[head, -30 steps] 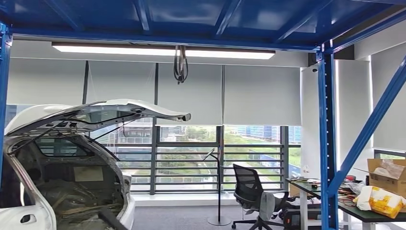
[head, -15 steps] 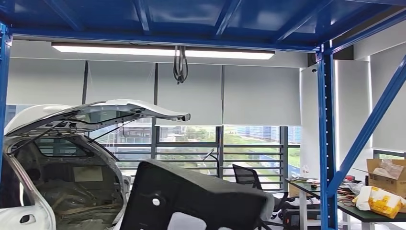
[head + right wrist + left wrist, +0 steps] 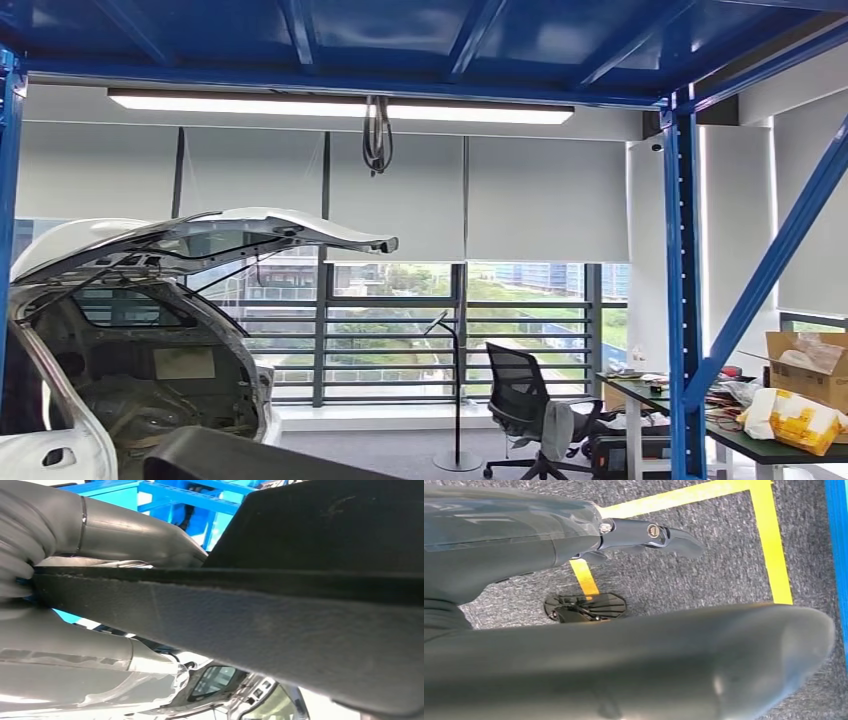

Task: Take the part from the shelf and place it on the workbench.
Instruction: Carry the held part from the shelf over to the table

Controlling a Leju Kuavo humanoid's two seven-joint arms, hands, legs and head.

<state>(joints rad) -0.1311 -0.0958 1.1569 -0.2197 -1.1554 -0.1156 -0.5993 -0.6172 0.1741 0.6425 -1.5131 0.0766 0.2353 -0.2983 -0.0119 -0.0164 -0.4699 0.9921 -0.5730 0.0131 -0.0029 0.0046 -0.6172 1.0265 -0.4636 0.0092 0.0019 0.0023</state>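
Between the fingers (image 3: 120, 530) of the right robot hand (image 3: 75, 605), clenched tight, the dark felt part (image 3: 280, 620).

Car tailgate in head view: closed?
No. The white car's tailgate is raised high, leaving the bare cargo opening exposed beneath it.

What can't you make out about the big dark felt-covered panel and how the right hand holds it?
- Dark felt-covered panel: the head view's lower edge cuts it off, so its full shape is unknown.
- Right hand: in the right wrist view the panel's edge covers the fingers; they seem to clasp it.
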